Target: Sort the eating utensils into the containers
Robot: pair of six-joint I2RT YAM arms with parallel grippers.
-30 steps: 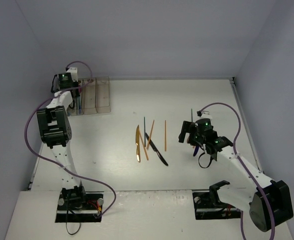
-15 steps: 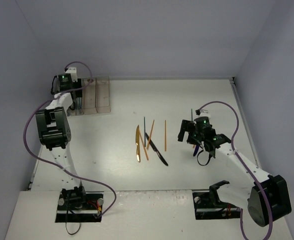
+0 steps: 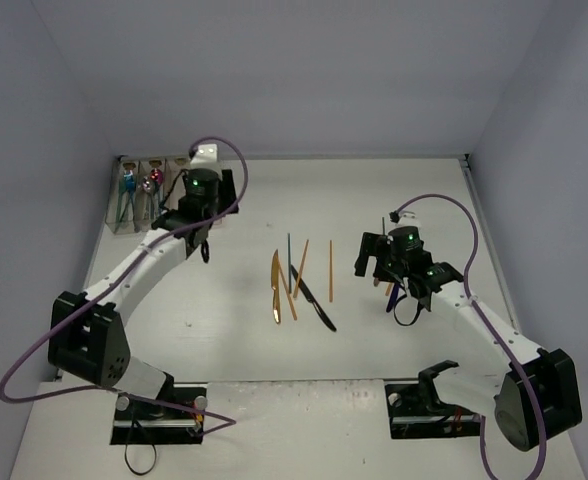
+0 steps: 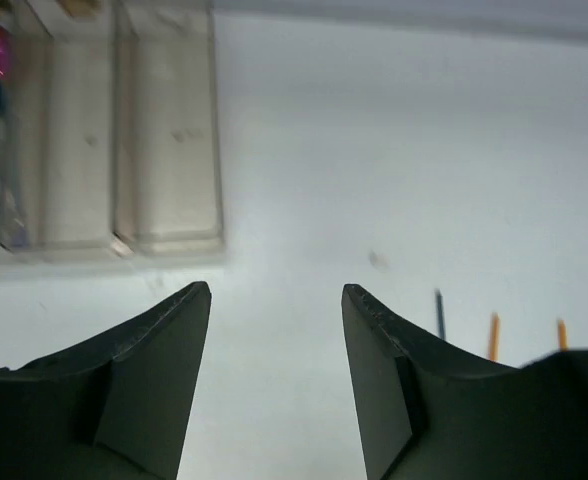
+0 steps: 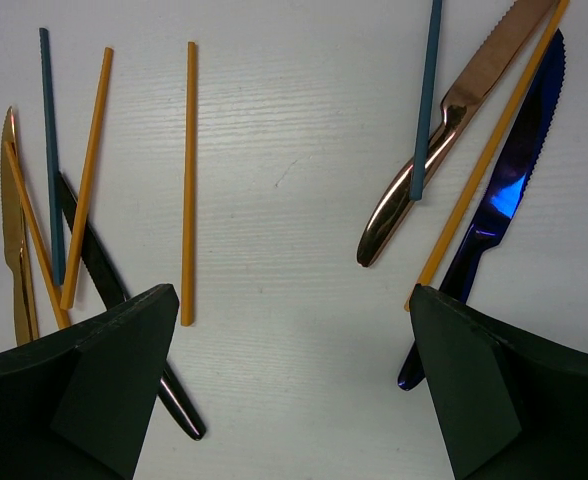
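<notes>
Loose eating utensils lie mid-table: a gold knife (image 3: 275, 285), a black knife (image 3: 312, 298), a teal stick (image 3: 289, 262) and orange sticks (image 3: 331, 270). My right gripper (image 3: 382, 272) hangs open over a second group. In the right wrist view its open jaws (image 5: 292, 296) frame bare table, between an orange stick (image 5: 188, 180) and a copper knife (image 5: 454, 120), a blue knife (image 5: 499, 190), a teal stick (image 5: 426, 100). The containers (image 3: 137, 228) at back left hold blue and pink utensils (image 3: 155, 180). My left gripper (image 3: 204, 240) is open and empty near their right end (image 4: 274, 290); two bins (image 4: 114, 130) look empty.
The left arm's forearm (image 3: 144, 265) stretches diagonally across the left part of the table. Grey walls enclose the table on three sides. A purple cable (image 3: 429, 205) loops above the right wrist. Both arm bases (image 3: 159, 405) sit at the near edge.
The left arm has swung from the containers' left end to their right, nearer the middle, and its jaws have opened. The bins' contents now show. The right arm has barely shifted.
</notes>
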